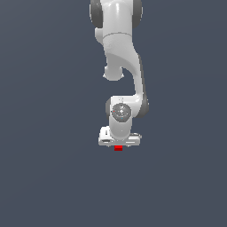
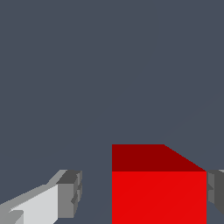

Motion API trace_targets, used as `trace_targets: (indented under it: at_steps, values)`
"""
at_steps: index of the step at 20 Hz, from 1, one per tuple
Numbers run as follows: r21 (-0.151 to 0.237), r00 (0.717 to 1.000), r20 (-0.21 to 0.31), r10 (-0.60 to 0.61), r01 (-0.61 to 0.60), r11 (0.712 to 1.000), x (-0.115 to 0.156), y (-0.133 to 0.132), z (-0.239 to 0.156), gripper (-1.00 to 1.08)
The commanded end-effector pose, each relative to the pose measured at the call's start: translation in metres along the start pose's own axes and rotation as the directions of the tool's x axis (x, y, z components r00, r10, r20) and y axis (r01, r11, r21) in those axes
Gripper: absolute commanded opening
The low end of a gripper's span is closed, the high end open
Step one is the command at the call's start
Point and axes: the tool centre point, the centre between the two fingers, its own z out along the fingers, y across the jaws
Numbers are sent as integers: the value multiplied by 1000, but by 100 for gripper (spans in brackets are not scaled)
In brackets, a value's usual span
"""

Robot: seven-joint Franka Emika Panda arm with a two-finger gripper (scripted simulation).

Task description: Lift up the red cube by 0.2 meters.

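Observation:
The red cube is a tiny bright red block on the grey floor, directly under the white gripper, whose hand hides most of it. In the wrist view the cube sits between the two fingers of the gripper. One grey fingertip is right against one side of the cube. The other fingertip stands apart from the opposite side with a clear gap. The jaws are open around the cube, not clamped on it.
The white arm comes down from the top of the exterior view. A plain dark grey floor lies all around. No other objects show.

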Motion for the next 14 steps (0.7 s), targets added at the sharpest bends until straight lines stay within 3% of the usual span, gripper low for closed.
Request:
trace_targets:
  at_steps: [1,14]
  values:
    - [0,1000,-1,0,0,1000,1,0,0,-100]
    - [0,1000,-1,0,0,1000,1,0,-3,-100]
